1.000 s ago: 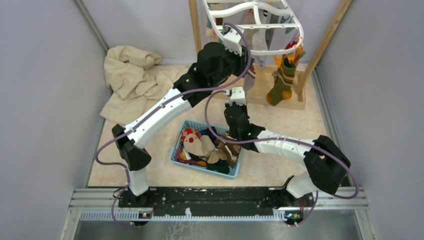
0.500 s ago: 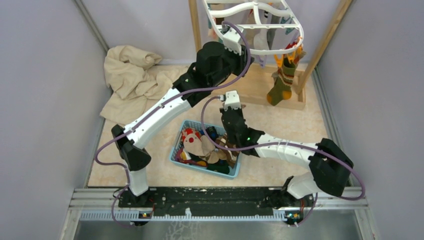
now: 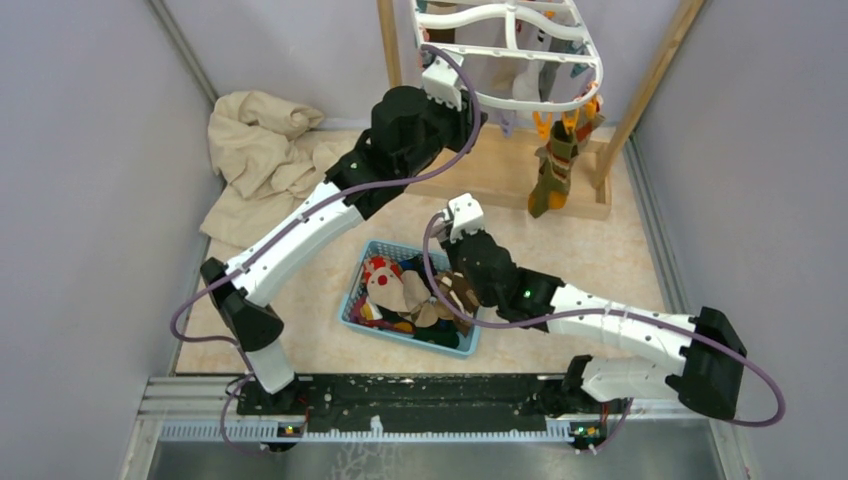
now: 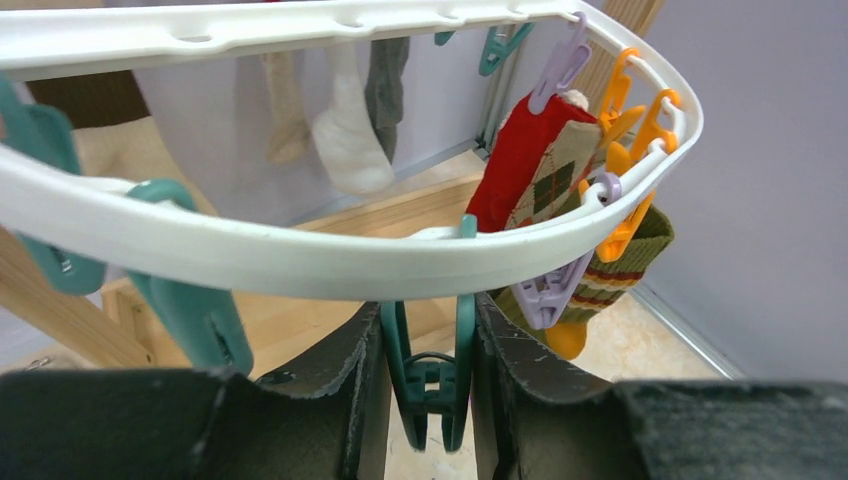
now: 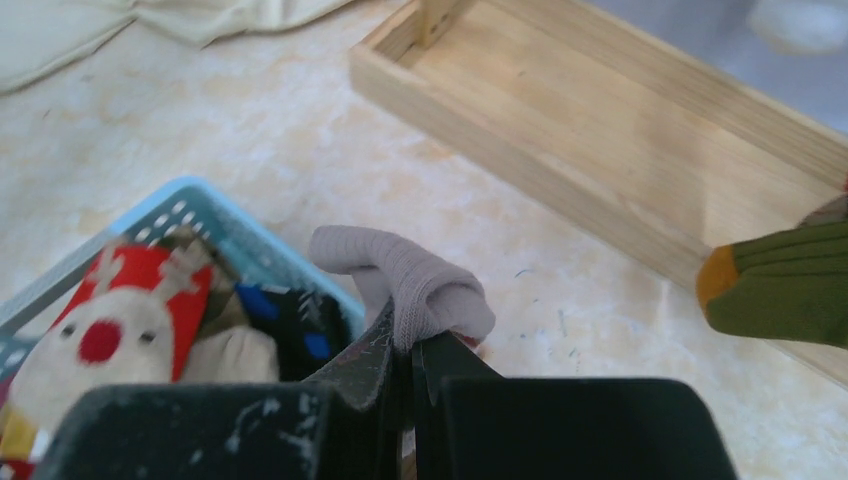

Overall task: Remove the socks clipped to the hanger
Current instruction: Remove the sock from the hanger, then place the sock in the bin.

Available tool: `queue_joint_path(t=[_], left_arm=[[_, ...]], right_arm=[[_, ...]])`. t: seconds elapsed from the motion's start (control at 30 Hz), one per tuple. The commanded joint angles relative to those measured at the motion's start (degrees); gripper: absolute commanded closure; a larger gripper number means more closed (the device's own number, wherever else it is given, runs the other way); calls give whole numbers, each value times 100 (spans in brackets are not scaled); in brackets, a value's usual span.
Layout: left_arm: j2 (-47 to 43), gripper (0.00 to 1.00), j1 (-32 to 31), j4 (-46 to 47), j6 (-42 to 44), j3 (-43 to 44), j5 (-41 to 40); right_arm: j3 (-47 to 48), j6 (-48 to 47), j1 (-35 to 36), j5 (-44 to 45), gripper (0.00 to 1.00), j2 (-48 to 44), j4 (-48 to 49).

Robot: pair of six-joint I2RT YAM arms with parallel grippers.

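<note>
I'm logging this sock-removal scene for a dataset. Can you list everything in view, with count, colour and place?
hanger: one, white ring, between the rack's posts
teal clips: several, on the hanger's near and far rims
clipped socks: several, red-argyle, green-striped, cream, grey; hanging from the hanger
grey sock: one, over the basket's edge
loose socks: pile, mixed colours, in the basket
basket: one, light blue, centre floor
cloth: one, beige, crumpled far left
wooden rack: one, light wood, at the back
left gripper: closed on a teal clip
right gripper: shut on the grey sock
</note>
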Motion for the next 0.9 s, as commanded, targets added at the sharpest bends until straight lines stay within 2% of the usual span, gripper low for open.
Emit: queue_joint_path(t=[0.0, 0.13, 0.5, 0.87], left_arm=[[-340, 63, 65, 101, 88, -231, -154], [-494, 63, 190, 127, 91, -422, -201], [-858, 62, 863, 235, -102, -962, 77], [-921, 62, 1393, 217, -199, -890, 366]], right_arm=[[293, 266, 283, -985, 100, -378, -692], [319, 365, 520, -1460, 100, -537, -993], [266, 606, 988, -1816, 100, -773, -1292], [-162, 972, 993, -1670, 100, -70, -1051]])
